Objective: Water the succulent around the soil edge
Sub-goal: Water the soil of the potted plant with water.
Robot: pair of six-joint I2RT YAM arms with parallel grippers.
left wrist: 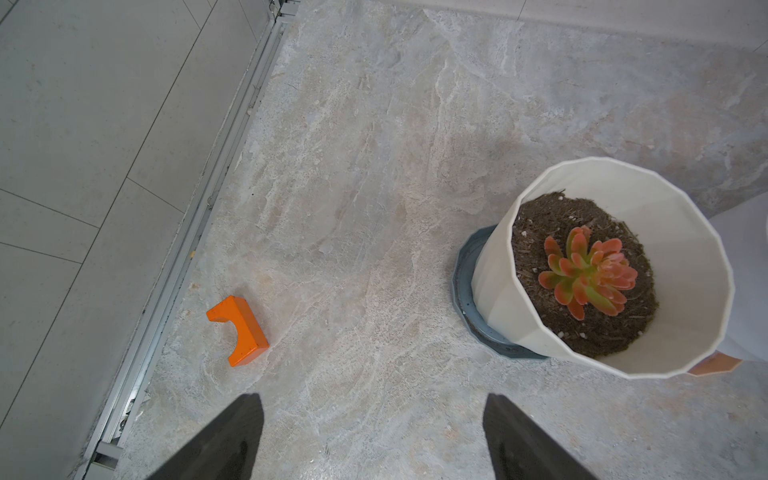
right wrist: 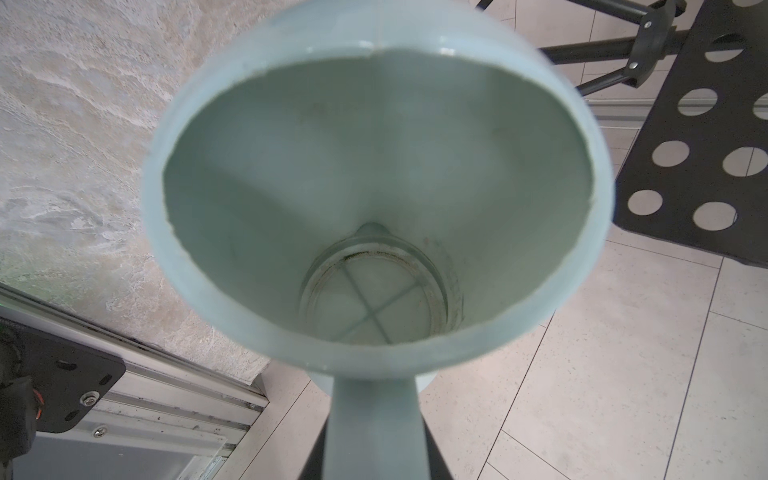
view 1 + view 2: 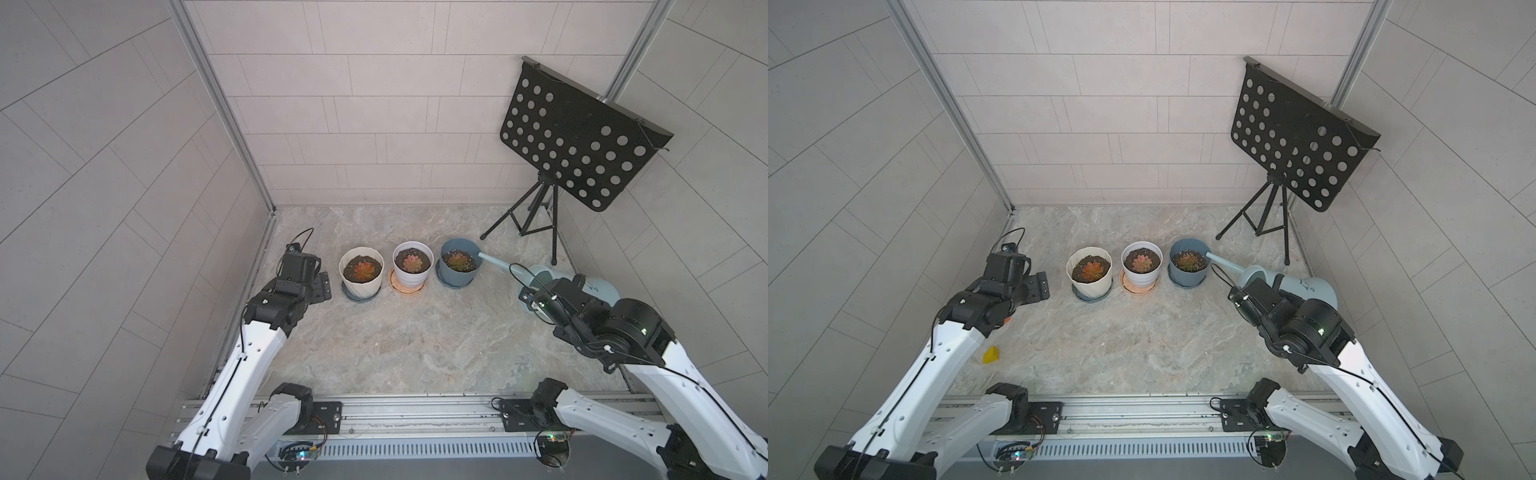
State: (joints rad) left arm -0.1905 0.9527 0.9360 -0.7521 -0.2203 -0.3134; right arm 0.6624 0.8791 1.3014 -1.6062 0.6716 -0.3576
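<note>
Three potted succulents stand in a row in both top views. The right one (image 3: 457, 262) grows in a blue pot (image 3: 456, 279). A pale blue watering can (image 3: 598, 286) (image 2: 374, 166) is tilted towards it, and its spout (image 3: 494, 259) (image 3: 1225, 262) reaches the pot's right rim, over the soil edge. My right gripper (image 2: 374, 449) is shut on the can's handle (image 2: 374, 415). My left gripper (image 3: 320, 286) (image 1: 374, 399) hangs open and empty above the floor, left of the cream pot (image 1: 498, 291), whose succulent (image 1: 588, 272) shows in the left wrist view.
A white pot (image 3: 412, 274) stands between the cream pot (image 3: 360, 286) and the blue one. A black perforated music stand (image 3: 577, 137) on a tripod fills the back right corner. An orange block (image 1: 239, 328) and a yellow block (image 3: 990, 355) lie by the left wall.
</note>
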